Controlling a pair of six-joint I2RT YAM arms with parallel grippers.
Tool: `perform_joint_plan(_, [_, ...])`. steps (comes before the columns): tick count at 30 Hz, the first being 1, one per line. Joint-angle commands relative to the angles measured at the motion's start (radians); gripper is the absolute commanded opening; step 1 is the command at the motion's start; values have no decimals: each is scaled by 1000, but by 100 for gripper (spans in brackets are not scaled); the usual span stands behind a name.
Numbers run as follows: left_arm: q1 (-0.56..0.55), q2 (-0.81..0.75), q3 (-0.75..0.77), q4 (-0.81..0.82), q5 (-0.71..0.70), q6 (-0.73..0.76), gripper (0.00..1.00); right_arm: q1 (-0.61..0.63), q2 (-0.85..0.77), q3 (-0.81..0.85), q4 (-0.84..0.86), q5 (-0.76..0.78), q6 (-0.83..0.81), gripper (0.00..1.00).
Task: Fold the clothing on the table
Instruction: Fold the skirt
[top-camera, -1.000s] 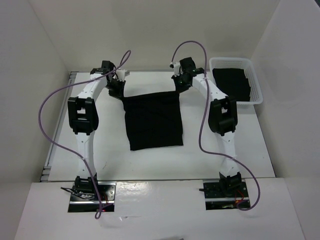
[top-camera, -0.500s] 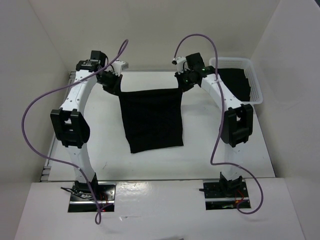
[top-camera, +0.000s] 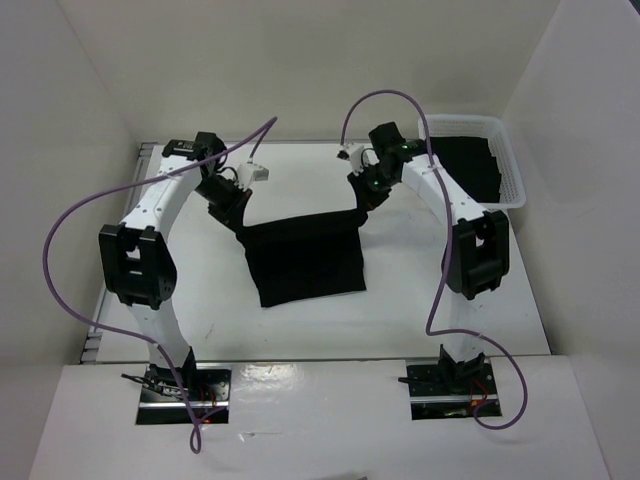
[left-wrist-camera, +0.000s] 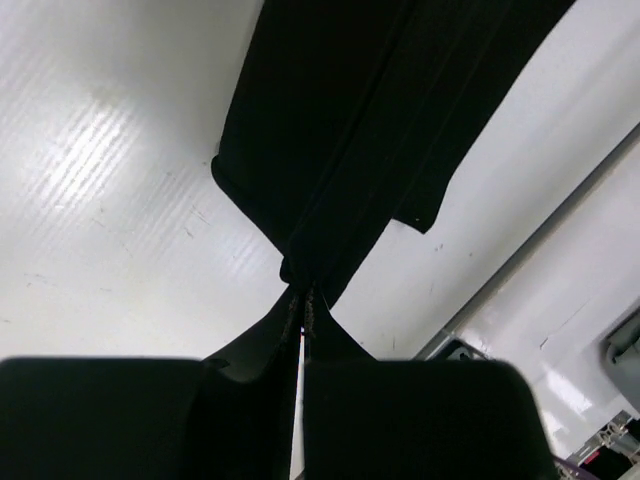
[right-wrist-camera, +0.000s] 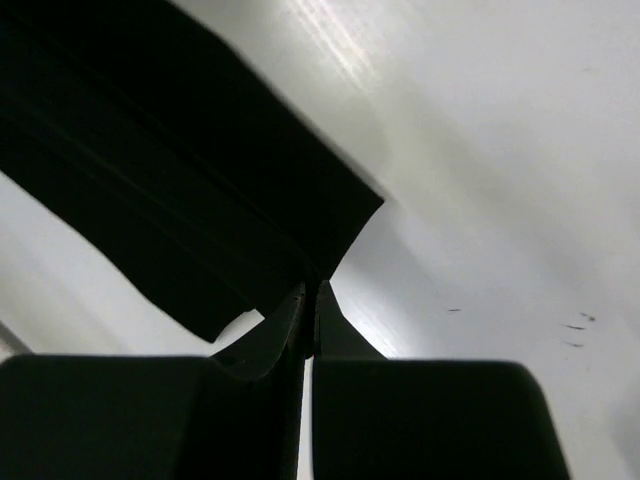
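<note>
While the left pincer (top-camera: 242, 222) and right pincer (top-camera: 362, 206) are each clenched on a far corner of the clothing (top-camera: 305, 268), that edge is lifted and stretched nearly straight between them, and the near part lies flat mid-counter (top-camera: 200, 290). A basket (top-camera: 513, 192) of dark cloth sits at the far right corner.

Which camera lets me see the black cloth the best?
The top view. It shows the whole black cloth, its far edge held up at both corners and its near part lying on the table. Each wrist view shows only one corner pinched in shut jaws, with some cloth stretching away.
</note>
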Motion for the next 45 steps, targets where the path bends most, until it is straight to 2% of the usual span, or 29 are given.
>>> perform_joint_plan(1, [-5, -100, -11, -62, -9, 69, 2, 17, -69, -5, -73, -24, -70, 0])
perform_joint_plan(7, [-35, -141, -66, -62, -63, 70, 2, 26, -78, 5, -158, -54, -116, 0])
perform_joint_plan(13, [-65, -170, -107, -62, -119, 70, 7, 58, -78, 5, -250, -73, -171, 0])
perform_joint_plan(16, [-90, -188, -135, -62, -144, 70, 15, 58, -78, 5, -283, -97, -204, 0])
perform_joint_plan(18, [-105, -200, -144, -62, -167, 80, 25, 69, -78, 5, -323, -97, -231, 0])
perform_joint_plan(23, [-157, -242, -196, -62, -198, 90, 38, 92, -78, -9, -350, -87, -253, 0])
perform_joint_plan(28, [-166, -254, -230, -62, -217, 90, 38, 121, -88, -66, -350, -65, -262, 0])
perform_joint_plan(32, [-166, -263, -249, -62, -228, 80, 35, 205, -97, -155, -359, -18, -271, 0])
perform_joint_plan(36, [-166, -282, -249, -62, -239, 80, 30, 281, -115, -261, -360, 47, -280, 7])
perform_joint_plan(40, [-156, -303, -249, -62, -248, 80, 27, 315, -134, -348, -360, 79, -280, 25])
perform_joint_plan(41, [-147, -303, -240, -62, -238, 80, 27, 327, -134, -360, -360, 79, -280, 34])
perform_joint_plan(45, [-84, -341, -177, -62, -213, 59, 27, 336, -158, -408, -360, 90, -280, 54])
